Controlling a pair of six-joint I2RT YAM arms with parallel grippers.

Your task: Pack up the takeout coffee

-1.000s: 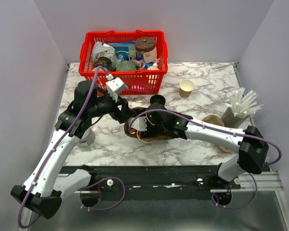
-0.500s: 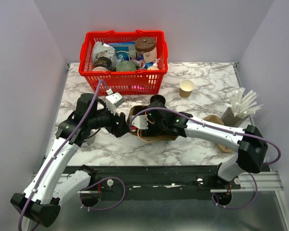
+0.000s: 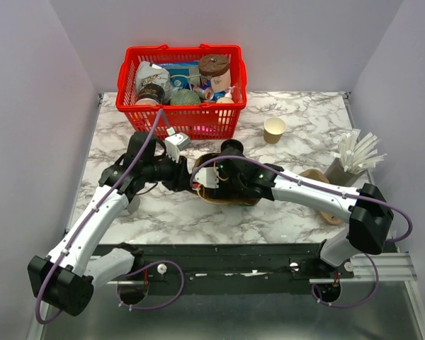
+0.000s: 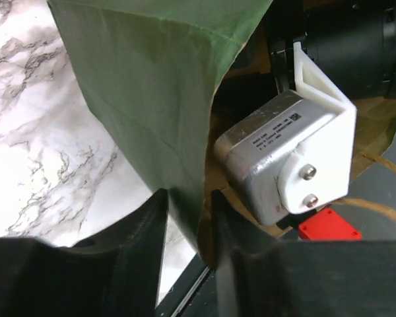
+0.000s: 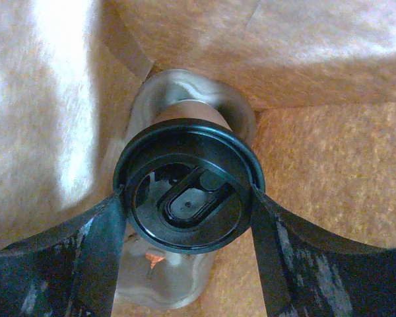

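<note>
**Top view.** The left tool [image 3: 186,172] has its jaws closed on the 9 o'clock edge of a brown paper bag [image 3: 234,201] at mid-bench [image 3: 170,212]. I judge this is to pull the mouth wide and stop the bag from sliding. The right tool [image 3: 217,185] reaches down into that mouth with its fingertips hidden by the paper. An open tan cup stands upright on the marble at about 1 o'clock from the bag. It is well apart from the bag, and neither arm touches it. A red basket [image 3: 198,124] of groceries sits at 12 o'clock.

**Left wrist.** The two dark fingers [image 4: 138,228] are drawn narrow with a fold of the bag wall [image 4: 138,99] pinched between them. The wall rises taut toward 12 o'clock, which suits a hold-open grip. The other arm's silver-and-white camera housing [image 4: 284,158] is close by at 3 o'clock, so there is little room to spare.

**Right wrist.** The fingers [image 5: 99,251] clasp a black-lidded cup [image 5: 188,198] at its 9 and 3 o'clock. It hangs upright with paper on every side, deep in the bag. A pale moulded shape [image 5: 171,284] lies under it; I cannot tell what it is. Gripping at the lid's rim probably keeps the cup level while it is lowered.
</note>
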